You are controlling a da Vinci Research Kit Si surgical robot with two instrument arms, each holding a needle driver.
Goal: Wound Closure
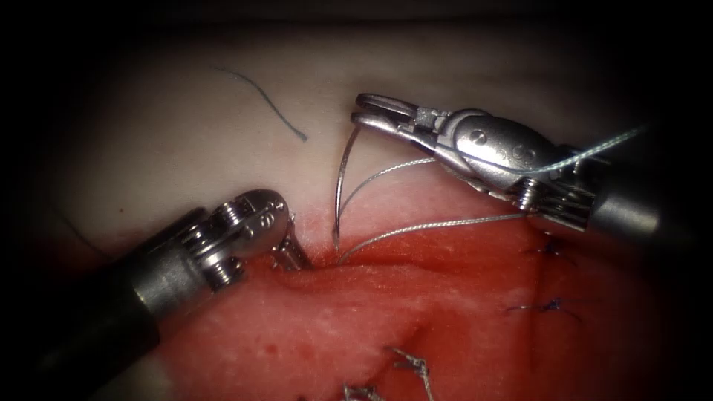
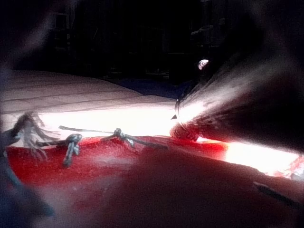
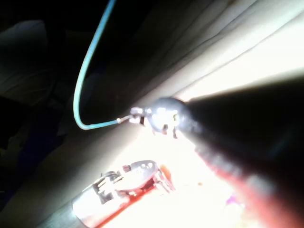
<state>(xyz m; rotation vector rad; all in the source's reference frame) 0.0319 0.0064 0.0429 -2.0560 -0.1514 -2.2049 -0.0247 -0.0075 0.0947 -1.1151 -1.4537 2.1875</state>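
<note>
Needle (image 1: 340, 194) stands above the cut (image 1: 356, 269), gripped at its upper end by right hand (image 1: 365, 111); left hand (image 1: 293, 252) pinches tissue (image 1: 312, 327) beside the cut, apparently steadying it.

Darkness rings the lit field — a pale drape (image 2: 71, 92) lies folded behind it, with dim black beyond.

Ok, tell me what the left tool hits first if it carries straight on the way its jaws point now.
Probably the tissue: the left tool points down and right into the cut, its jaw tips already at the tissue there. The needle, held near its tail by the right tool, enters just beyond; depth unclear.
</note>
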